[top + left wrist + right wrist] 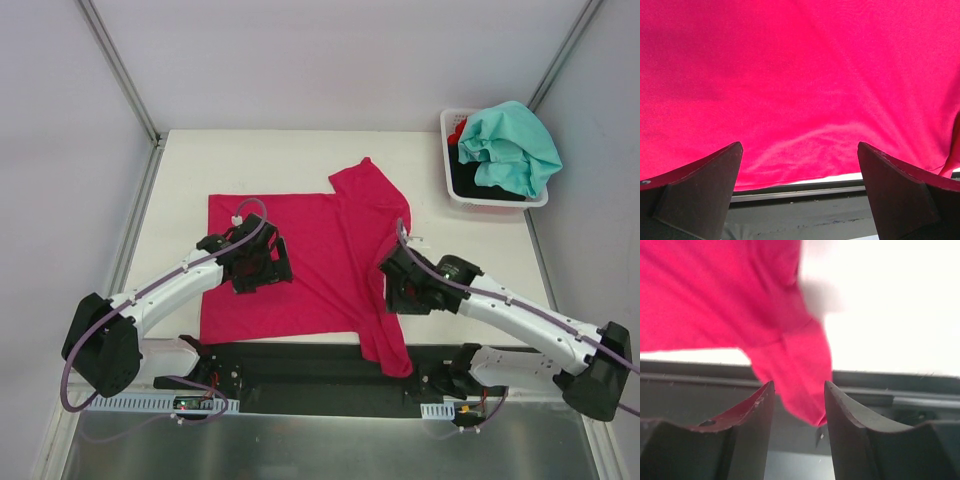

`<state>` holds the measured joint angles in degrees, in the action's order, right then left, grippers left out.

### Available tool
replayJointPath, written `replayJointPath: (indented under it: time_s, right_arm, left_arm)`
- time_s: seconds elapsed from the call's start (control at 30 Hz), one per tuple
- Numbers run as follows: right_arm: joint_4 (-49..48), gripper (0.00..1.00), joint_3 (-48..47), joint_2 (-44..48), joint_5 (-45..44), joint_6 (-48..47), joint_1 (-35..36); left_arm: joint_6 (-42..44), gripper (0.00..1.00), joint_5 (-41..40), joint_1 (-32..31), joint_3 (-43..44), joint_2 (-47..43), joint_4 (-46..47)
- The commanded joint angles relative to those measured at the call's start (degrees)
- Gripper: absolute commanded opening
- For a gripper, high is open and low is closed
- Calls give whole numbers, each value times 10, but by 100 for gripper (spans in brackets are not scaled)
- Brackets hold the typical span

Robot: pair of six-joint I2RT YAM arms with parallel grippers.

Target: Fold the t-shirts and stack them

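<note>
A large magenta-pink t-shirt (pixel 320 260) lies spread on the white table, one sleeve pointing to the back and its near right corner draped over the black rail. My left gripper (pixel 262 270) hovers over its left half, jaws wide apart with nothing between them; the left wrist view shows my left gripper (pixel 800 145) above the pink cloth (pixel 800 75) and its near hem. My right gripper (pixel 395 285) sits at the shirt's right edge. In the right wrist view my right gripper (pixel 799 383) stands partly open, a pink flap (pixel 790 365) lying loose beyond the gap.
A white basket (pixel 447 150) at the back right holds a teal-mint shirt (pixel 510 145) on top of black (pixel 480 185) and red (pixel 458 130) cloth. A black rail (pixel 300 365) runs along the table's near edge. Metal frame posts rise at the back corners.
</note>
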<state>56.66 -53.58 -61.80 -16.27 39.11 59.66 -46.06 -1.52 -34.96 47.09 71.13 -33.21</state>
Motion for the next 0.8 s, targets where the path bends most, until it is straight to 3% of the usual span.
replayJointPath:
  time_s: [0.0, 0.13, 0.27, 0.57, 0.77]
  right_arm:
    - [-81, 46, 25, -30, 37, -171, -109]
    - [-167, 43, 16, -89, 95, -232, -184]
    - [-204, 38, -23, -159, 125, -263, -198]
    - [-223, 35, -117, -257, 178, -323, -234]
    - [-223, 36, -130, -290, 204, -353, -268]
  left_arm:
    - [-8, 99, -1, -6, 8, 6, 2]
    - [-6, 99, -2, -6, 14, 13, 2]
    - [-5, 99, -2, -6, 22, 19, -2]
    - [-1, 99, -3, -6, 36, 37, -12]
    - [3, 99, -3, -6, 43, 46, -15]
